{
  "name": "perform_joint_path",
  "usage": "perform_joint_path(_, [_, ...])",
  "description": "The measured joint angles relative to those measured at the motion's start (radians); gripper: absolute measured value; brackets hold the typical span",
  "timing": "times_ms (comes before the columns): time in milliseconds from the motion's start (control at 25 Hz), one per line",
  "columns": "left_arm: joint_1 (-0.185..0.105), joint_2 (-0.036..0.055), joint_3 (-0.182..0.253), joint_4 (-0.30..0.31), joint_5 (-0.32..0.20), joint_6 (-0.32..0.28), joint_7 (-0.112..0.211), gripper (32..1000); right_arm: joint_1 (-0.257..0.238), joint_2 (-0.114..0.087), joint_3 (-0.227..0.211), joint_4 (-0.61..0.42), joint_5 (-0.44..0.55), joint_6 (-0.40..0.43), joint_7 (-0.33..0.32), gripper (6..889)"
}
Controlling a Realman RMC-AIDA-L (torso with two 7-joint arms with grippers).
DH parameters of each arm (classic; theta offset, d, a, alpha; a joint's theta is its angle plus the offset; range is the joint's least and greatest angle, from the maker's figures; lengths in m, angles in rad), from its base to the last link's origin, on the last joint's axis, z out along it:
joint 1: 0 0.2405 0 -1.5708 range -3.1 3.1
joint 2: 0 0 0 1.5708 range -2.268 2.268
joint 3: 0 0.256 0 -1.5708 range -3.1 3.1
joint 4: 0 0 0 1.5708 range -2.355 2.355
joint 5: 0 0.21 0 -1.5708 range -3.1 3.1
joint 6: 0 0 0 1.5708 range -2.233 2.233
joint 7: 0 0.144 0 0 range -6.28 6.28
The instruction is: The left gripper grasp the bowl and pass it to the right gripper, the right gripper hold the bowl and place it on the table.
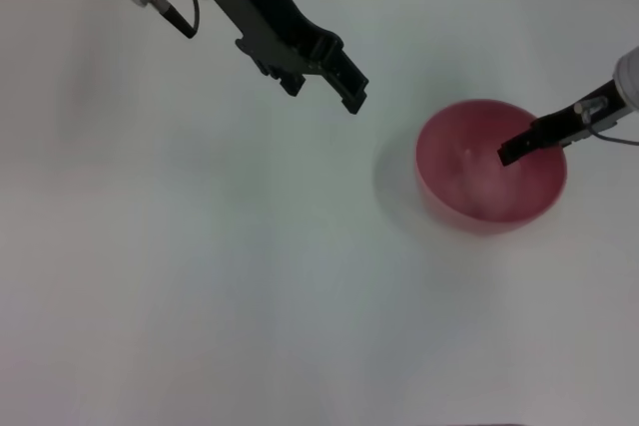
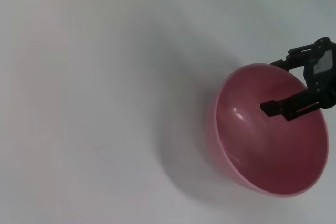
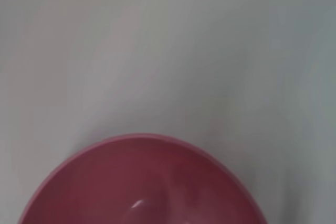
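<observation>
The table [image 1: 200, 276] spreads white under everything. The bowl [image 1: 490, 168] is on the robot's right side, sitting upright on the table. The left gripper [image 1: 324, 77] hangs well apart, upper middle in the head view, holding nothing; finger gap can't be told. The right gripper [image 1: 529, 144] is opening at the bowl's far-right rim, one finger inside the wall. Risks, as judged: any thin rim grip on smooth plastic could slip; letting go might make the bowl rock or skid across the table.
</observation>
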Motion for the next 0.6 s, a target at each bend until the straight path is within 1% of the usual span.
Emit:
perform_joint_path(80, [0.005, 0.0000, -0.001, 0.000, 0.000, 0.000, 0.000, 867, 0.001, 0.001, 0.000, -0.011, 0.000, 0.011, 0.000, 871])
perform_joint_path(280, [0.011, 0.0010, -0.005, 0.000, 0.000, 0.000, 0.000, 867, 0.001, 0.003, 0.001, -0.046, 0.000, 0.042, 0.007, 883])
perform_joint_path(520, [0.030, 0.0038, -0.009, 0.000, 0.000, -0.004, 0.000, 867, 0.001, 0.007, -0.001, -0.094, -0.004, 0.091, 0.024, 883])
perform_joint_path(600, [0.032, 0.0043, -0.010, 0.000, -0.003, -0.006, 0.000, 867, 0.001, 0.008, -0.006, -0.116, -0.010, 0.111, 0.035, 883])
